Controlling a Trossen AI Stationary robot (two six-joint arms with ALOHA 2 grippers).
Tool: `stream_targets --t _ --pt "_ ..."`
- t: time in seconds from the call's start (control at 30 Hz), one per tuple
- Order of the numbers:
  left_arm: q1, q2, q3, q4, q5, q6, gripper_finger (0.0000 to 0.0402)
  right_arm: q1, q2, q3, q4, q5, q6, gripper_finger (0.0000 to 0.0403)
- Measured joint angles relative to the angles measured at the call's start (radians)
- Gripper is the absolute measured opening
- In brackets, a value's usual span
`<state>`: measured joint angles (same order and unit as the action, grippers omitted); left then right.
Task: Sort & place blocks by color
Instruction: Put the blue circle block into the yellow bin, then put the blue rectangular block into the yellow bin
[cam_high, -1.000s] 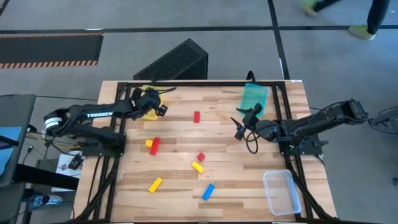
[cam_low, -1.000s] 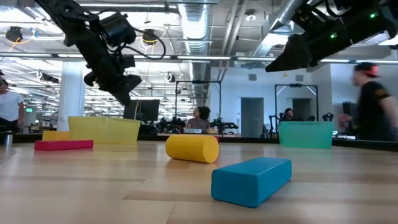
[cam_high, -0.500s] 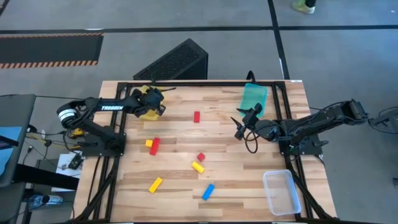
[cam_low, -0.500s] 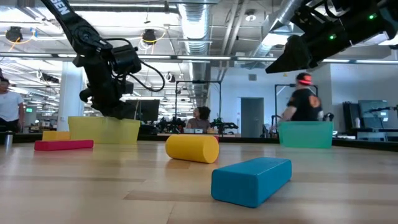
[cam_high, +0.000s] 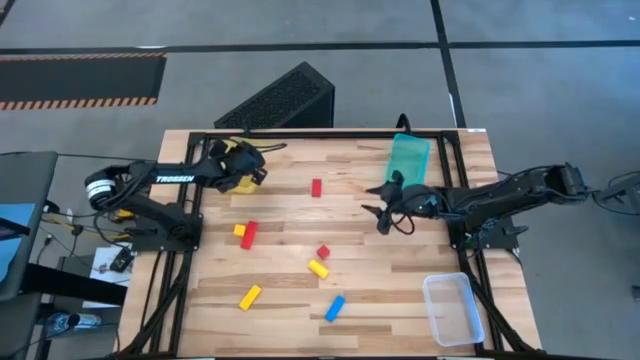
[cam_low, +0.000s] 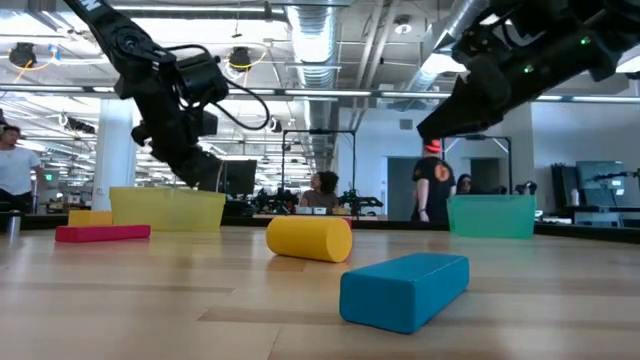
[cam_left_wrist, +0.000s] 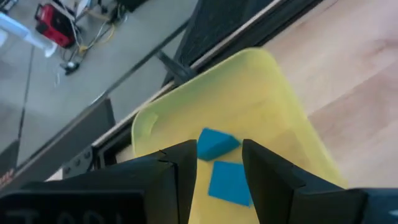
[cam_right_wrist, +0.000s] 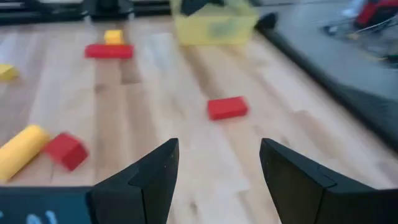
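My left gripper (cam_high: 248, 170) hangs open over the yellow tray (cam_high: 236, 166) at the far left. In its wrist view, two blue blocks (cam_left_wrist: 227, 182) lie in that tray (cam_left_wrist: 261, 106) below the fingers. My right gripper (cam_high: 376, 208) is open above the table, right of a red block (cam_high: 316, 187) that shows ahead of it (cam_right_wrist: 227, 107). On the wood lie a yellow cube and red bar (cam_high: 245, 234), a red cube (cam_high: 323, 252), a yellow cylinder (cam_high: 318, 268), a yellow bar (cam_high: 249, 297) and a blue bar (cam_high: 334, 308).
A teal tray (cam_high: 408, 158) stands at the far right and a clear tray (cam_high: 452, 308) at the near right corner. A black frame rims the table (cam_high: 300, 134). In the low view the blue bar (cam_low: 405, 290) and yellow cylinder (cam_low: 308, 238) lie nearest. People stand in the room behind.
My left gripper dipped down to the yellow tray, then rose a little above it. My right gripper moved toward the table's left, nearer the red block, and came lower. A person walked across the room behind.
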<state>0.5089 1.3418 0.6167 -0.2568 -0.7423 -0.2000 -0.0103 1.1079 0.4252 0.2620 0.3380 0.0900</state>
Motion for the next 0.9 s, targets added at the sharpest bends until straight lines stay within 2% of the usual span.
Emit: stream_targets --t 0.27,0.43,0.67,0.73,0.9 --pt "-0.089 -0.021 0.0 0.157 0.036 0.1 0.0116 0.011 0.126 0.0 0.081 -0.057 -0.001 0.0249" --pt "-0.118 -0.084 -0.006 0.174 0.03 0.11 0.0116 0.019 0.15 0.01 0.083 -0.079 -0.019 0.0249" --pt "-0.123 -0.244 -0.154 0.42 0.043 0.189 0.0116 0.026 0.147 0.022 0.045 -0.079 -0.043 0.0249" --pt "-0.123 -0.296 -0.209 0.507 0.097 0.216 0.0116 0.026 0.152 0.022 0.045 -0.079 -0.046 0.0249" --pt "-0.124 -0.373 -0.33 0.817 0.402 0.252 0.0116 0.017 0.156 0.022 0.057 -0.078 -0.046 0.0249"
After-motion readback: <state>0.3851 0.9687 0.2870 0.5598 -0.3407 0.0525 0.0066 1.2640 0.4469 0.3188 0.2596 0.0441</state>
